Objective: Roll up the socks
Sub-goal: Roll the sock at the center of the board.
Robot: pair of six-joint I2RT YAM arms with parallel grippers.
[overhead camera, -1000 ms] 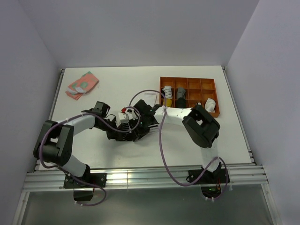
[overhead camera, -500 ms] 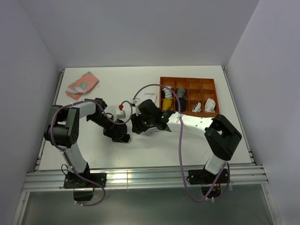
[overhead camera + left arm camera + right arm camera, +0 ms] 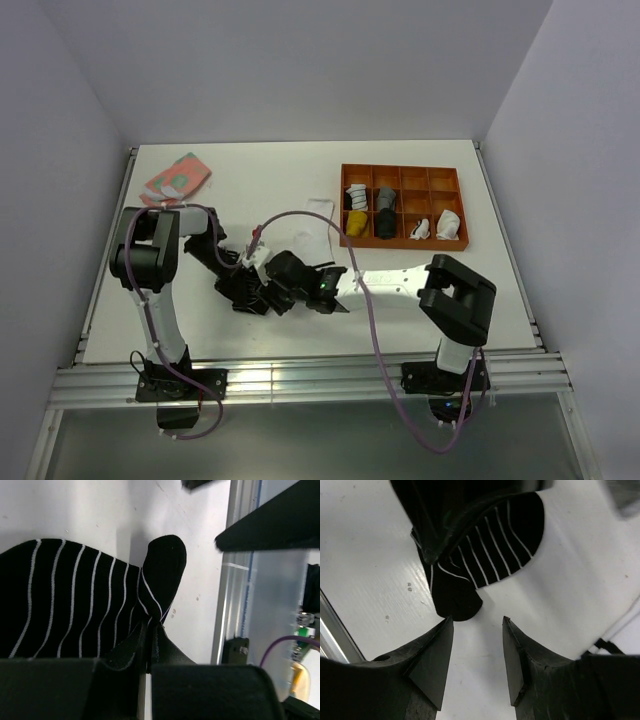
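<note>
With our left claw [image 3: 149,641] clamped on the black striped sock [image 3: 65,600] and right claw [image 3: 477,624] spread at its toe, we should begin rolling.

The black sock [image 3: 75,600] is matt knitted cloth with thin white stripes. The table [image 3: 560,570] is white, smooth and a little glossy. The fingers [image 3: 432,660] of the right gripper [image 3: 477,622] look like matt black plastic. At 3 o'clock in the left wrist view, the rail [image 3: 232,580] is dull grey metal.
</note>
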